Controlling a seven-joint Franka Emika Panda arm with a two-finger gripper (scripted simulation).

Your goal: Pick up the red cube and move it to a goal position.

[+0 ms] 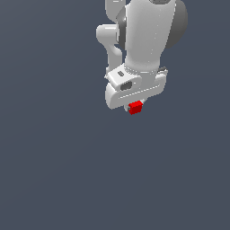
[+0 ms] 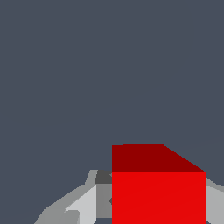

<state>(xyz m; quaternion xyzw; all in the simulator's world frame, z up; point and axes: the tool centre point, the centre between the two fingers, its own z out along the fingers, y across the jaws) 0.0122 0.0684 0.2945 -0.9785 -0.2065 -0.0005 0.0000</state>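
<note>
Here, in the exterior view, the white Franka arm (image 1: 146, 40) comes down from the top of the picture over a flat dark blue-grey floor (image 1: 54, 170). At its low end is the white gripper (image 1: 135, 104), and the tiny red cube (image 1: 135, 108) sticks out right under it. Most of the cube shows, and the fingers are mostly hidden by the gripper's body, so from here you cannot see how they stand. In the wrist view, the red cube (image 2: 158, 197) looks big and close. It has a bright red face and a darker red face. A grey finger (image 2: 87, 203) sits tight against one side of it, and another grey bit (image 2: 214, 199) shows against the other side. So the gripper is closed on the cube, holding it. Behind it is just the plain floor (image 2: 87, 78).
</note>
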